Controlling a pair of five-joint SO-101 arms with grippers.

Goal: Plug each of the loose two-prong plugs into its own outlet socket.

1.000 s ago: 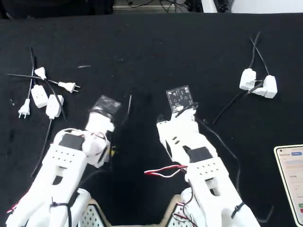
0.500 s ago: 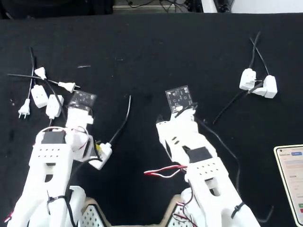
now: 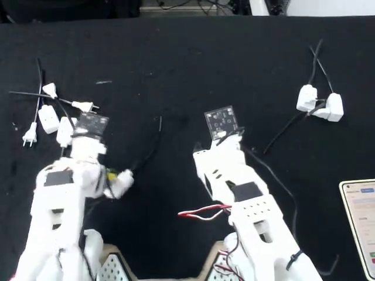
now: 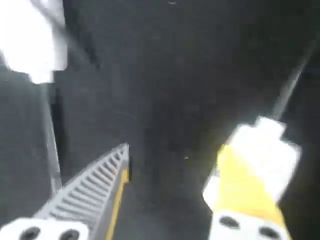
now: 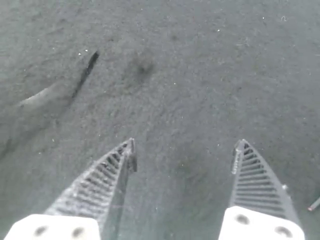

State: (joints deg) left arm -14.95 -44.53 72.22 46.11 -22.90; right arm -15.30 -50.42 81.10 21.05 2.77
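Observation:
Several loose white plugs and outlet blocks lie at the table's far left, among them a two-prong plug (image 3: 85,106), another plug (image 3: 29,136) and an outlet block (image 3: 48,119). My left gripper (image 4: 175,155) is open just right of that cluster, with nothing between its fingers. A white outlet block (image 4: 272,142) with a black cable (image 3: 151,147) sits against the tip of its yellow finger (image 4: 240,185); I cannot tell whether it is attached. An outlet block (image 4: 35,40) lies beyond the gripper. My right gripper (image 5: 186,147) is open over bare black cloth at the table's middle.
Two more white outlet blocks (image 3: 319,103) with black cables lie at the far right. A phone (image 3: 360,219) rests at the right edge. The black cloth (image 3: 193,64) covers the whole table.
My left arm has swung left towards the plug cluster, and the white outlet block with its cable has shifted only a little. The right arm has stayed still.

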